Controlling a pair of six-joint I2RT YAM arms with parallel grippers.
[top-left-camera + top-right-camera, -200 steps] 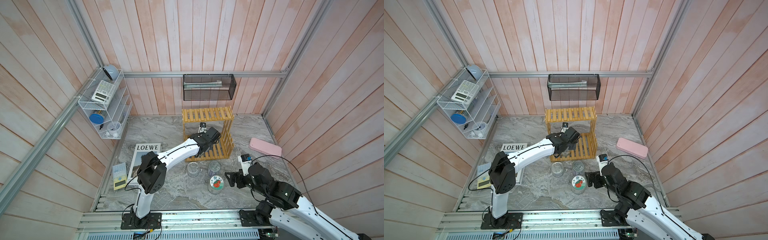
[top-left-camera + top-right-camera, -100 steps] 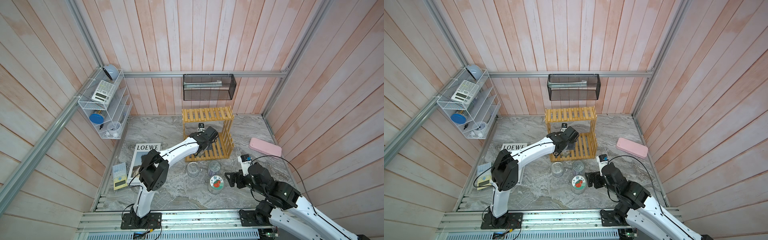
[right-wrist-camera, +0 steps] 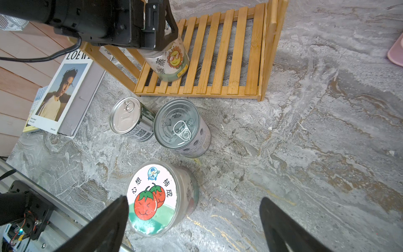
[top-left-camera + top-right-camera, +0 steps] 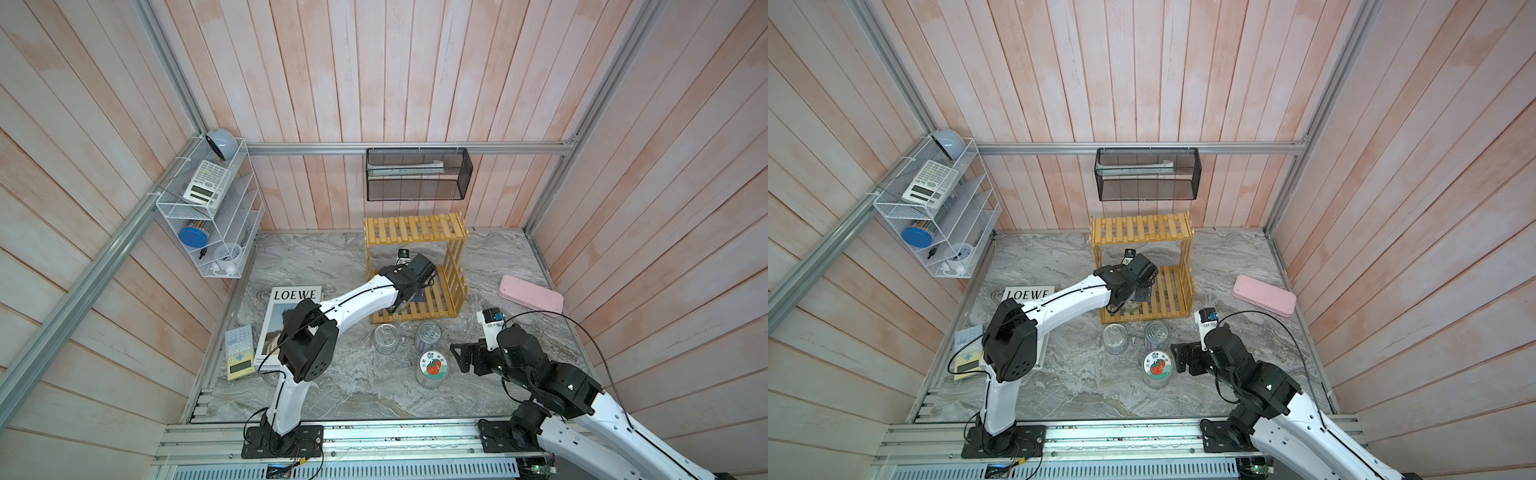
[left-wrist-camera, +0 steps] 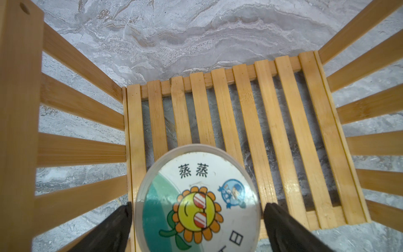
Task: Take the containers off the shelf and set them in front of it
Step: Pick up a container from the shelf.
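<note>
**Q:** Between the fingers of the left gripper (image 5: 197,206), what stands?

**A:** The sunflower-lid jar (image 5: 197,200), upright on the lower tier of the shelf (image 5: 283,131), right under the wrist. The jaws are spread wide, with one black finger on each side of the white lid. Whether they touch the glass, I cannot tell.

**Q:** And the right gripper (image 3: 194,199)?

**A:** Its jaws are spread wide too, and it holds nothing. The tomato-lid jar (image 3: 152,196) stands upright on the marble tabletop (image 3: 305,152), just ahead of its fingertips. In both top views the gripper sits just beside that jar and apart from it.

**Q:** What lies beyond that jar, seen from the right gripper?

**A:** Two pull-ring tins, both upright and close together: the purple-white tin (image 3: 181,126) and the white-blue tin (image 3: 125,115). They stand on the marble between the tomato-lid jar and the front edge of the shelf, and off its slats.

**Q:** Anything near the left gripper besides the shelf?

**A:** A LOEWE magazine (image 4: 291,324) lies flat on the marble back along the left arm, beside the shelf's near post. The arm passes over one corner of it.
</note>
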